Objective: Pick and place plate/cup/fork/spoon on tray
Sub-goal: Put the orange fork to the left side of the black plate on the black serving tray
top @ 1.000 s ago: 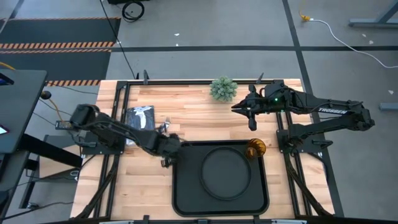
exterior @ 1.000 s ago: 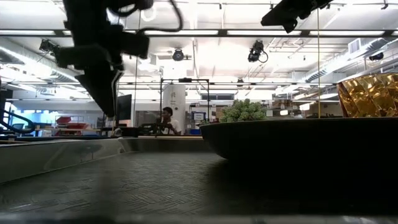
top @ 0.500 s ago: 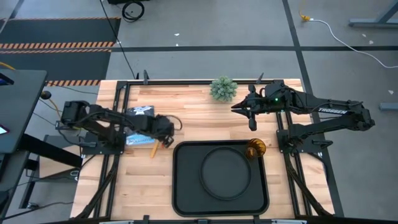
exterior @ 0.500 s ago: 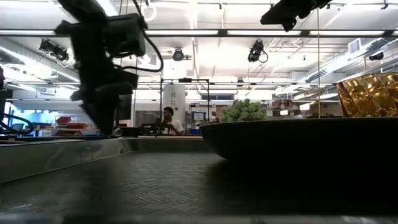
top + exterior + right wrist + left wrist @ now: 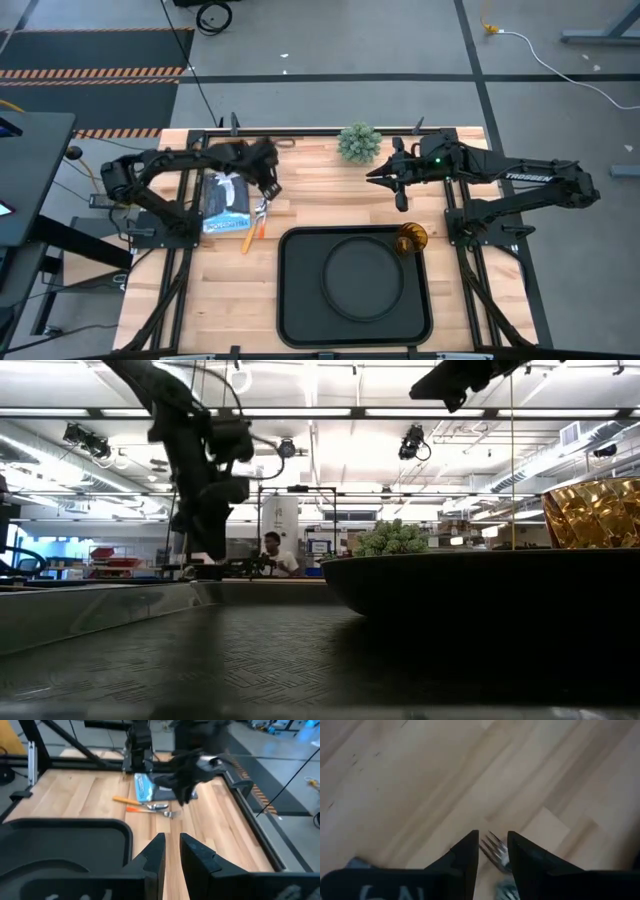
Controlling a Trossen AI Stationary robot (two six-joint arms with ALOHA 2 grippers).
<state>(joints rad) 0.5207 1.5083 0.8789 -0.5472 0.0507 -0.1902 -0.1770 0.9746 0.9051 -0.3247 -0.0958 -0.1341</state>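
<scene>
Fork (image 5: 496, 854): on table, left of tray, tines seen between left tool's fingers in left wrist view; not gripped. Orange handle lies beside spoon's.
Spoon (image 5: 262, 212): on table w/ fork, just beside blue packet; which handle is whose is hard to tell from above.
Plate (image 5: 362, 278): already in tray, roughly centred; leaves flat strips of tray floor on either side for cutlery.
Cup (image 5: 410, 240): amber, at tray's far right corner, looks inside the rim; exact seat not certain.
Tray (image 5: 293, 322): near table's front edge, mid-table. Raised rim means cutlery must be lifted over it, not slid.
Left tool (image 5: 264, 178): above fork/spoon pair, fingers spread a little w/ tines in the gap, nothing pinched. Prob. lining up for fork pick; approach from above suits low flat items.
Right tool (image 5: 398, 186): waiting over table's far right, near plant, fingers parted narrowly, empty. Parked clear of tray so left arm has room.
Blue packet (image 5: 226, 198): left of cutlery, touching or nearly; crowds that side, so a grasp across the handle fr. open side looks safer.
Plant (image 5: 359, 142): far edge of table, well apart fr. cutlery.
Open room: bare wood btw. cutlery and tray's left rim; short clear path for carry.
</scene>
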